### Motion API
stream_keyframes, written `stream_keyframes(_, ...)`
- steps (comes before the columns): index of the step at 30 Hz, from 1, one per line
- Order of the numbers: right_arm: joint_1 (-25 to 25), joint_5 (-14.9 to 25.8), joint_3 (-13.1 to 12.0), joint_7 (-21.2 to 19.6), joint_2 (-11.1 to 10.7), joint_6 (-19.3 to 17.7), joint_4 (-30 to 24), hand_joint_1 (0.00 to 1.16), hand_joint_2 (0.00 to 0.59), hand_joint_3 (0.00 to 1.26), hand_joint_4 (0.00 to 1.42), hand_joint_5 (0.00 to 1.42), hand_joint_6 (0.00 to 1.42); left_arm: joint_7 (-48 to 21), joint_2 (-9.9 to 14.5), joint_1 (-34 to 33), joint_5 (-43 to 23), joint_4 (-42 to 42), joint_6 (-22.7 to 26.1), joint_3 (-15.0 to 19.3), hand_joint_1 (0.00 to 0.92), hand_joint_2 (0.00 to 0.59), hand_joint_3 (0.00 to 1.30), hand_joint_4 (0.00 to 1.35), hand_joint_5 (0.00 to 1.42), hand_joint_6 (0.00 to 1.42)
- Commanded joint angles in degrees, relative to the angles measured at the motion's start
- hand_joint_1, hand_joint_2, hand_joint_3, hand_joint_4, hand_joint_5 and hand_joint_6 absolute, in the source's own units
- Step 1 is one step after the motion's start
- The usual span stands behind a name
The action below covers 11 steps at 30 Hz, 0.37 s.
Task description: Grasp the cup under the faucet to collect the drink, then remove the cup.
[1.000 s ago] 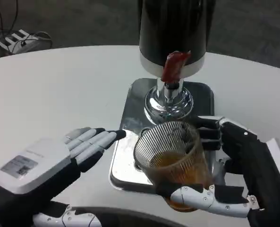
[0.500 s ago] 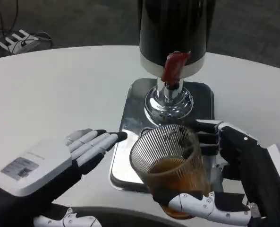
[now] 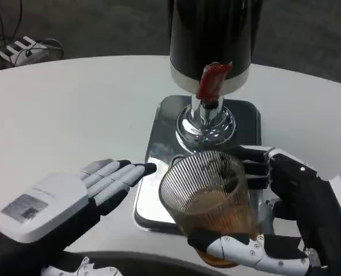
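Cup (image 3: 207,201), one ribbed glass holding amber drink, sits clamped in the right robot hand (image 3: 274,221), fingers wrapped around it, below the one faucet (image 3: 211,83). Left robot hand (image 3: 81,195) is held flat with fingers together and empty, beside the cup, above the worktop (image 3: 72,115).

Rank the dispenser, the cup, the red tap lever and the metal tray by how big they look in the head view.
1. Dispenser, cut off by the frame's top.
2. Metal tray, partly covered.
3. Cup, though nearness to the camera enlarges it; held by the right hand.
4. Red tap lever.
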Motion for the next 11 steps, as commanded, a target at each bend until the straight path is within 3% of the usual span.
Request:
stream_keyframes(1,-0.21,0.21,0.52,-0.37,0.44,-1.26,-2.14,0.96,0.093,0.89,1.03,1.17,1.32,0.39,0.48,0.74,-0.39,-0.86,0.22,0.34,0.0,0.093,0.0,0.0,0.0,0.0)
stream_keyframes(11,0.19,0.08,0.57,-0.41,0.37,-1.29,-2.39,0.96,0.093,0.89,1.03,1.17,1.32,0.47,0.41,0.95,-0.42,-0.92,0.32,0.44,0.0,0.094,0.0,0.0,0.0,0.0)
